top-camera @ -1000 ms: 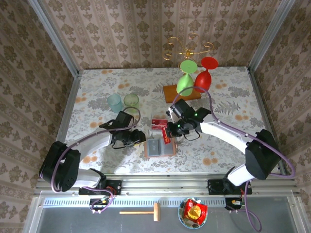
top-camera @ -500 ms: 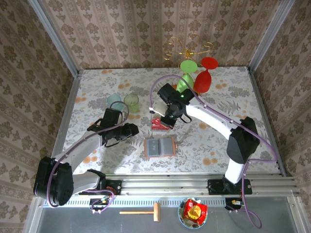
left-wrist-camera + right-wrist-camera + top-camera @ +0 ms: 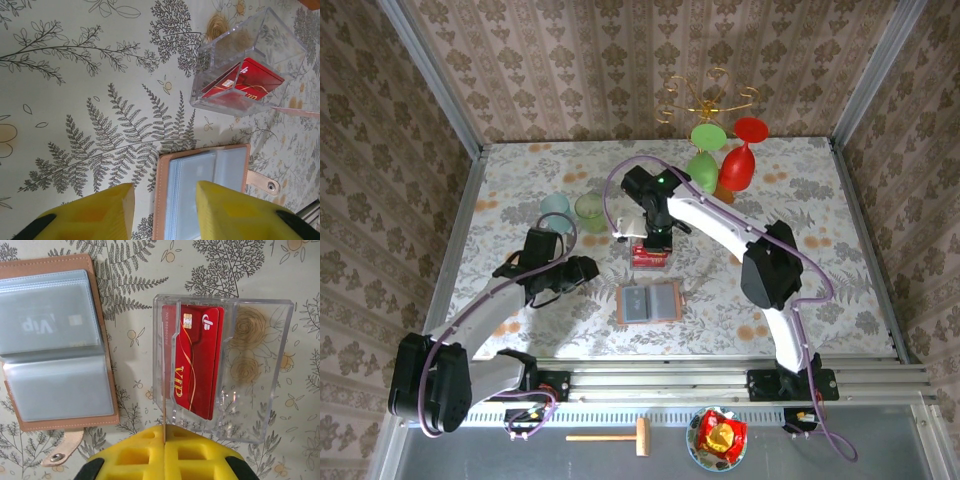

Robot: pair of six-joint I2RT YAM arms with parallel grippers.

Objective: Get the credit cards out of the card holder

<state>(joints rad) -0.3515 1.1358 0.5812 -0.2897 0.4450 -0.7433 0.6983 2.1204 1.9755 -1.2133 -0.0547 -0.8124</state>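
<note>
The card holder [image 3: 648,302] lies open on the table, brown with blue-grey sleeves; one sleeve holds a pale card marked "Vip" [image 3: 47,323]. Beyond it stands a clear plastic box [image 3: 648,255] holding red credit cards [image 3: 197,360]. My right gripper [image 3: 164,429] is shut on a thin card seen edge-on, which hangs over the box's left part [image 3: 165,365]. From above, the right gripper [image 3: 653,238] is over the box. My left gripper [image 3: 165,200] is open and holds nothing, hovering to the left of the holder. From above, the left gripper [image 3: 586,270] is left of the holder.
Two pale tumblers [image 3: 557,210] [image 3: 590,207] stand back left. A green goblet [image 3: 703,168] and a red goblet [image 3: 742,160] stand on a wooden board, with a gold stand [image 3: 710,100] behind them. A wooden mallet [image 3: 610,436] and a bowl [image 3: 718,436] lie below the table edge.
My right gripper moved from beside the card holder a short way back, over the clear box. My left gripper drew back leftwards, away from the holder.
</note>
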